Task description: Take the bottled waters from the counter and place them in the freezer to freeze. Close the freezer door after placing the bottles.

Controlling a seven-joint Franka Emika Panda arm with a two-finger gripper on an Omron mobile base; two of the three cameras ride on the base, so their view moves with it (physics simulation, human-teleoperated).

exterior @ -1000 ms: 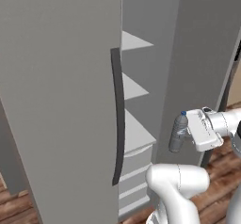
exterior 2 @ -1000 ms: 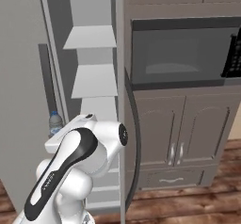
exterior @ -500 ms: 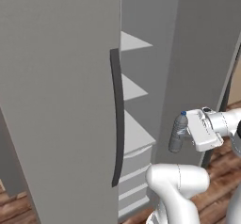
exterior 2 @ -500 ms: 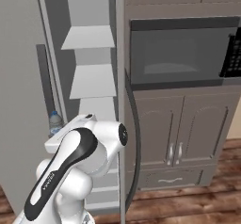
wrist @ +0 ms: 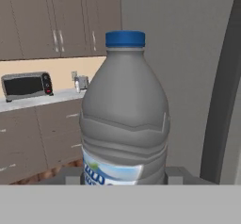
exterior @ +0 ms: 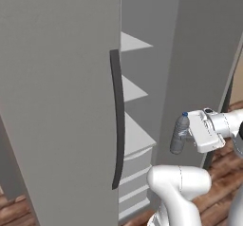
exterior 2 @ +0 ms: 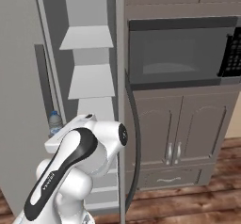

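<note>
The grey bottle (exterior: 180, 134), blue cap at 12 o'clock, is standing upright in the gripper (exterior: 193, 134), which is clenching its lower body, probably to keep it level for shelving. At its 9 o'clock the freezer (exterior: 137, 101) is gaping, pale shelves (exterior 2: 91, 81) exposed. The freezer door (exterior: 61, 97) is standing wide open at 8 o'clock, clearing access.
</note>
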